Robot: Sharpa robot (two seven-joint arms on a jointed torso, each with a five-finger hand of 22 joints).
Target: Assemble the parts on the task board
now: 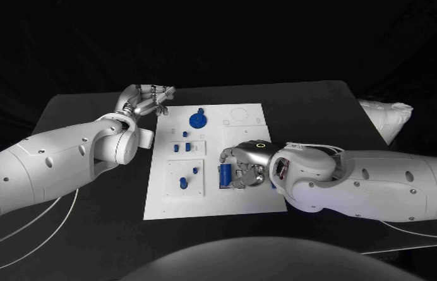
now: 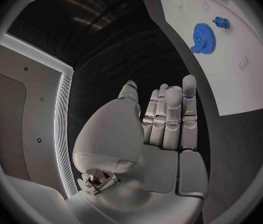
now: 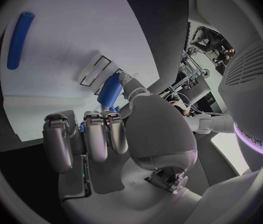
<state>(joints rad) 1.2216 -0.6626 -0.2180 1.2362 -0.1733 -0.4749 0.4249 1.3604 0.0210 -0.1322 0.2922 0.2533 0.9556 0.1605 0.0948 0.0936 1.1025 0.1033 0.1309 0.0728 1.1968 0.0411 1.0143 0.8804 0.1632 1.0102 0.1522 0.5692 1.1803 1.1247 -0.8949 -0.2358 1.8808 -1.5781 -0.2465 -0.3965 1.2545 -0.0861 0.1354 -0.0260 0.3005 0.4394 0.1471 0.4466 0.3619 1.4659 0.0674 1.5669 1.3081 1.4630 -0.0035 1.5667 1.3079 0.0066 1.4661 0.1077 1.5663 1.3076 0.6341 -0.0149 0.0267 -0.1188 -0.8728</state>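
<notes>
Now blue cylinder (image 3: 109,90) not yet pinched, right fingers (image 3: 97,139)

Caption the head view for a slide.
Right silver hand is poised at a blue cylindrical part over the white task board; left silver hand hovers open.

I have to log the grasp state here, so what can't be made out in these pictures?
- Head view: the right hand covers part of the task board and a little of a blue cylinder.
- Right wrist view: the fingers hide the cylinder's lower end, so the contact is unclear.
- Small parts are too small to identify.
</notes>
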